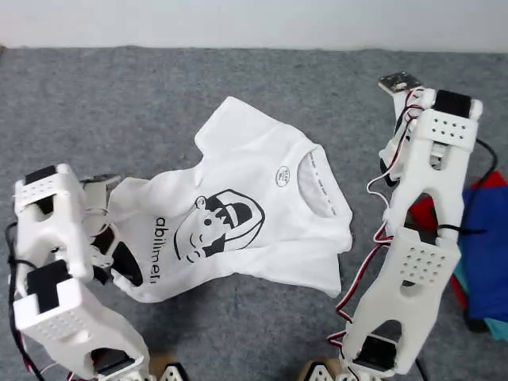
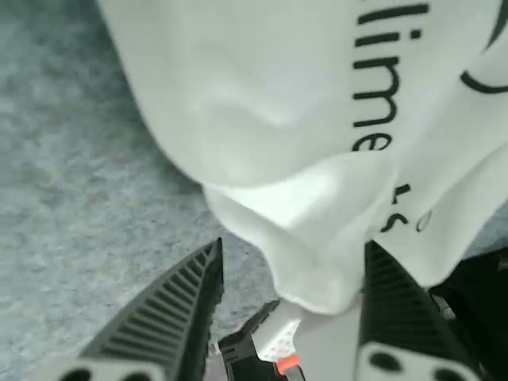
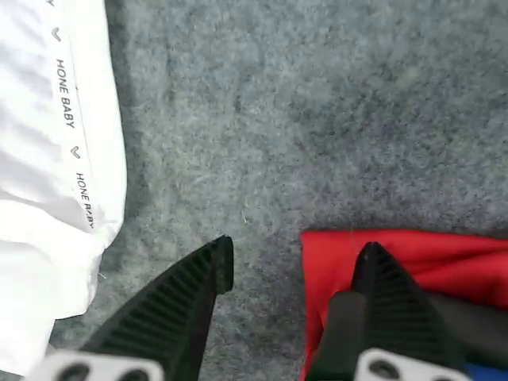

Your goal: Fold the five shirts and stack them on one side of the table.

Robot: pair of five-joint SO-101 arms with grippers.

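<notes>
In the middle of the surface (image 1: 95,95) the white shirt (image 1: 238,167) lies print side up, rumpled and askew. Its collar (image 1: 317,186) is turned toward the right edge and its hem (image 2: 317,270) toward the near left corner.

Your left gripper (image 2: 294,248) is at that hem. Its fingers are spread, with a fold of the hem bulging down between them. One finger touches the cloth, but nothing is pinched yet.

Your right gripper (image 3: 298,248) hangs over bare surface between the collar and the pile of coloured shirts (image 1: 484,238) at the right edge. Its fingers are also spread and hold nothing. One tip is just over the rim of the red shirt (image 3: 413,262), and the white collar is a little way off on the other side.

I'd judge you are at the start of this shirt: taking hold so you can straighten it before any fold. No crease is made, and both sleeves lie loose.

The next move calls for closing the left fingers on the hem, deep enough to catch both layers and not only the top one. Bring the right gripper across to the collar or shoulder, keeping clear of the red cloth so it isn't dragged along. With both ends held you can pull the shirt flat and square. Whether the coloured pile is already folded, I cannot tell.
</notes>
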